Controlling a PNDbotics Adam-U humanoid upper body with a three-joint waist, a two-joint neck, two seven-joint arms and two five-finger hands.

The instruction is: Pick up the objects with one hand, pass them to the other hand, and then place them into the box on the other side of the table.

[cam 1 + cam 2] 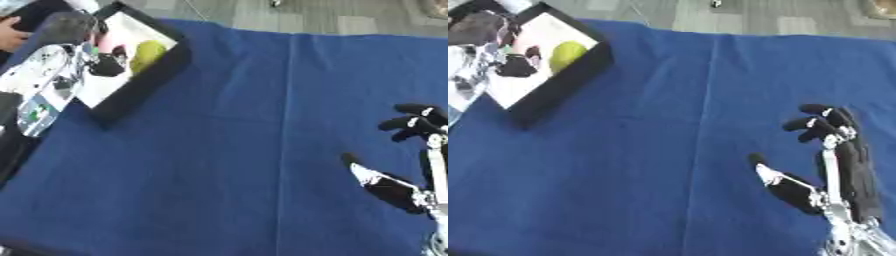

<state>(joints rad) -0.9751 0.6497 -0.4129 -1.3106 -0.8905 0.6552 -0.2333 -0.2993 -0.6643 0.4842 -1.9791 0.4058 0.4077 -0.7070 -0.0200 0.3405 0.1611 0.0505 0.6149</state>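
Observation:
A black box with a white inside (156, 64) stands at the table's far left corner. A yellow-green rounded object (147, 54) lies in it, with something pink (112, 46) beside it. My left hand (107, 66) hangs over the box's left part, its silver-and-black arm (45, 80) coming in from the left edge; what it holds, if anything, is hidden. My right hand (837, 165) rests open at the lower right, thumb out to the left, holding nothing.
A blue cloth (245, 140) covers the table, with a wide bare stretch between the box and my right hand. Grey floor (332, 17) shows beyond the far edge.

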